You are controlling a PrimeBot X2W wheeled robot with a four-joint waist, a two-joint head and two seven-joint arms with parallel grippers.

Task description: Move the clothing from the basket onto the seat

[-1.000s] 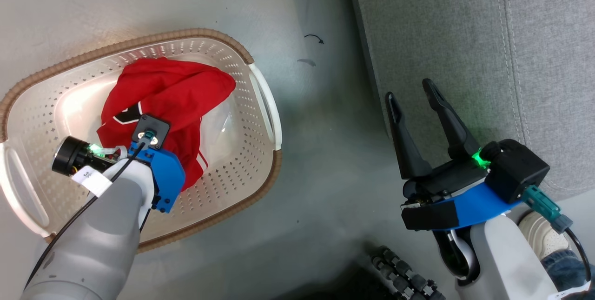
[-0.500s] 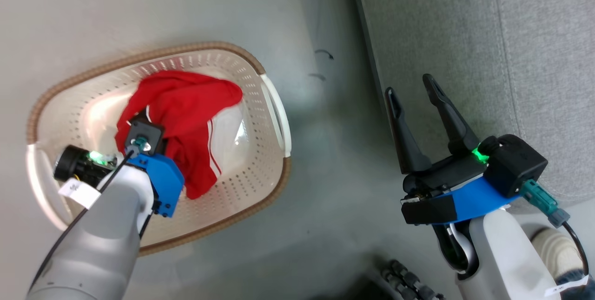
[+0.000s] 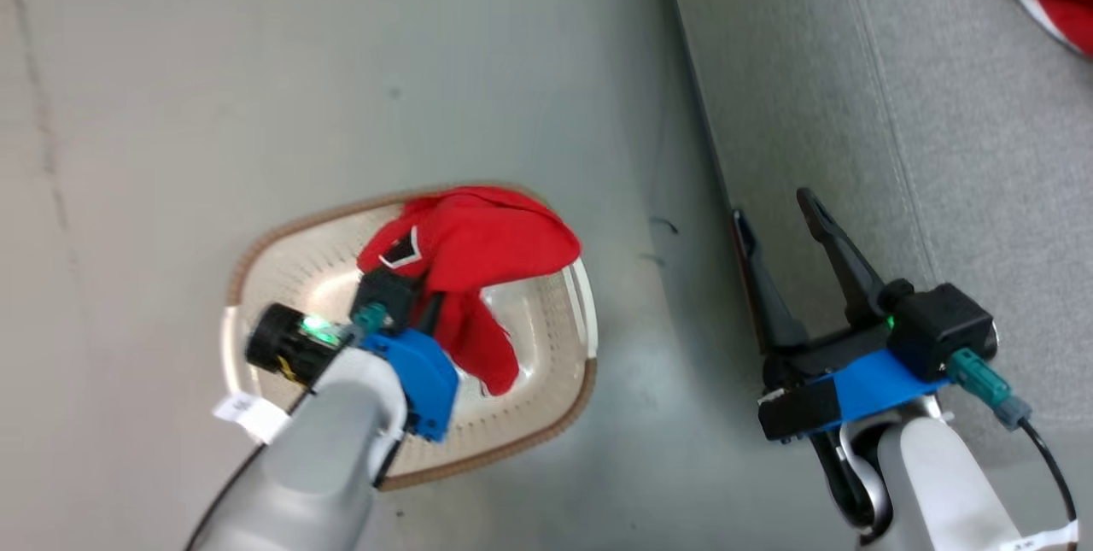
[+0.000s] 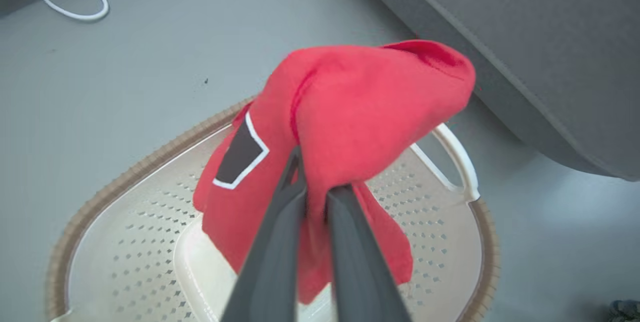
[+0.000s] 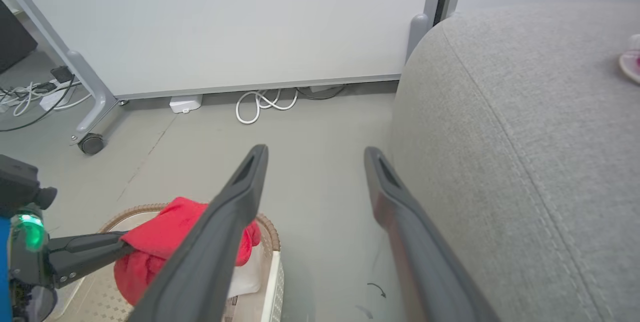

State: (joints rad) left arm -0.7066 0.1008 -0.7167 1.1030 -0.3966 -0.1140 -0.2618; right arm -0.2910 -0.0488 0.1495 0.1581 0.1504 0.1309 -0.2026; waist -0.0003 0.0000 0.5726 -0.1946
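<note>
The seat lies to my right, the basket sits below the red garment clamped in my left gripper, my right gripper gapes empty: I judge this the carrying step, next swinging across and releasing.

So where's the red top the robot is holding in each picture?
Head view: the held red garment is in the middle, over the basket.
Left wrist view: centre, pinched by the left gripper.
Right wrist view: lower left.
Shared landmark: the basket below it.
</note>
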